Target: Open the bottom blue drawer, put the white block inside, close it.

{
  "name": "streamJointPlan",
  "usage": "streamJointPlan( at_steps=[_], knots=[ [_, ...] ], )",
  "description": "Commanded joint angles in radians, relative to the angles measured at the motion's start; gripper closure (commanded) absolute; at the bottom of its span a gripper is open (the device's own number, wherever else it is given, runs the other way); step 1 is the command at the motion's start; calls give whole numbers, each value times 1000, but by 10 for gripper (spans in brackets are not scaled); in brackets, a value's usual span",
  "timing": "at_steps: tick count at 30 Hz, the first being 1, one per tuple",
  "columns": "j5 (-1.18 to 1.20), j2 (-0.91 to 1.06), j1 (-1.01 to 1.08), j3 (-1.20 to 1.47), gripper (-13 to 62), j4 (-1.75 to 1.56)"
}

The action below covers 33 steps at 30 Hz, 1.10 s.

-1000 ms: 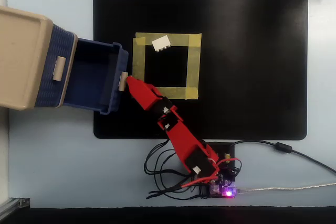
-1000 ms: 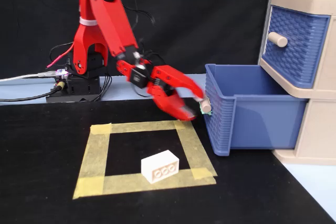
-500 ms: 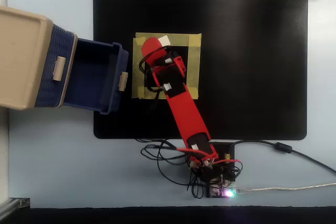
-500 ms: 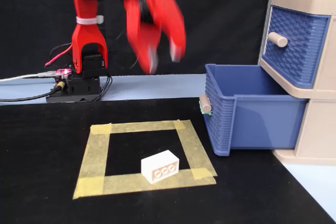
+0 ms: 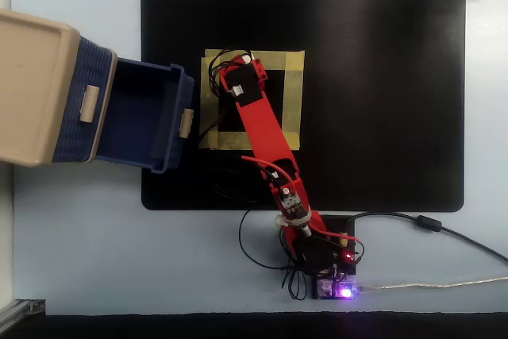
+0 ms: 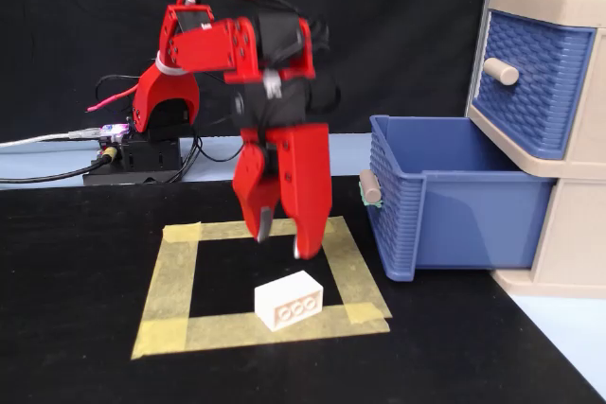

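The gripper (image 6: 281, 238) points straight down above the block (image 6: 289, 300), its two red jaws spread apart with a clear gap between the tips, holding nothing. In the fixed view the tips hang just above the block's far side, not touching it. From overhead the arm (image 5: 266, 136) reaches from its base (image 5: 325, 263) at the near edge of the worktop (image 5: 79, 252) across the mat (image 5: 381, 93), and its wrist covers most of the block (image 5: 248, 59), of which only a sliver of white shows.

The block lies flat on the near strip of the yellow tape square (image 6: 170, 281) in the fixed view, three round marks on its near face. The square sits on the black mat.

To the right in the fixed view, the bottom drawer (image 6: 454, 201) stands pulled well out of the beige cabinet (image 6: 568, 234). Its small beige handle (image 6: 370, 188) faces the tape square. The inside of the drawer (image 5: 139, 117) shows only its blue floor and walls from overhead; nothing lies in it. Its front end rests over the left edge of the mat in that view, just beside the tape square.

The upper drawer (image 6: 535, 82) is pushed in flush, its handle (image 6: 500, 71) sticking out from the woven front.
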Motion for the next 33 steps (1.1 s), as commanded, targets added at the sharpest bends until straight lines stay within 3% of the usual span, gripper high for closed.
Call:
streamJointPlan(
  at_steps=[1, 25, 28, 31, 33],
  knots=[
    [-74, 14, -3, -81, 156, -26],
    [-9, -233, 51, -196, 170, -121],
    [81, -235, 49, -193, 307, -48],
    [100, -224, 54, -198, 567, 80],
    [127, -195, 54, -204, 575, 150]
  ],
)
